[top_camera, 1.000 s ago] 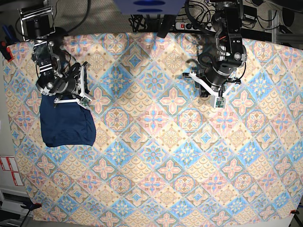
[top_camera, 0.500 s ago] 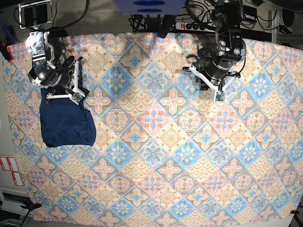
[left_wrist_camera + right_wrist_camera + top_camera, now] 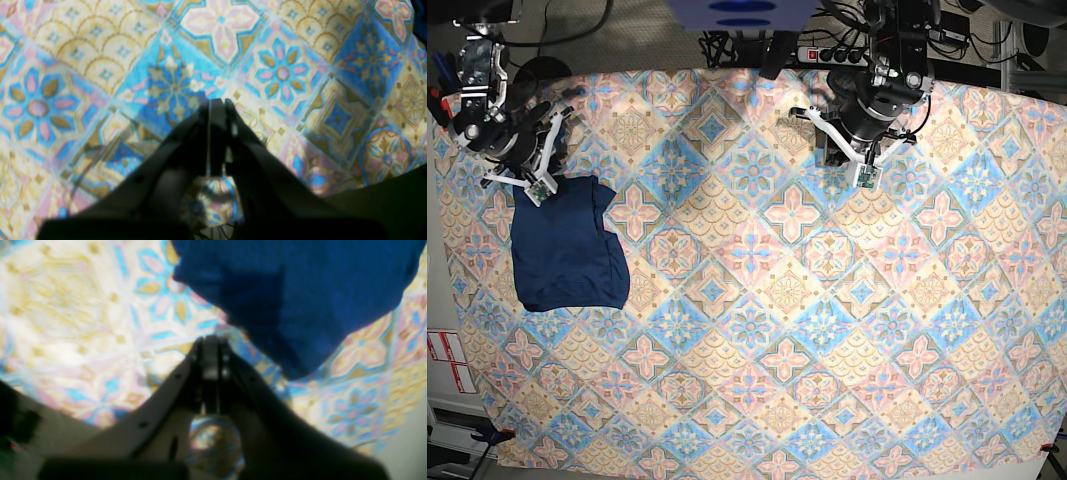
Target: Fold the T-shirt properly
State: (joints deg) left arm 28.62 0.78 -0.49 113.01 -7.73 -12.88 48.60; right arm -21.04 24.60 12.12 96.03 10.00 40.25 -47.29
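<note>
Two arms finish here, we judge: the T-shirt (image 3: pixel 565 243) lies folded into a compact rectangle at nine o'clock on the patterned tablecloth (image 3: pixel 807 330). We keep both arms lifting clear without snagging fabric. Right gripper (image 3: pixel 210 340) and left gripper (image 3: pixel 216 102) have jaws together, holding nothing. At twelve o'clock, a power strip (image 3: pixel 832 55) and cables (image 3: pixel 727 45) sit beyond the cloth, obstructing nothing.
</note>
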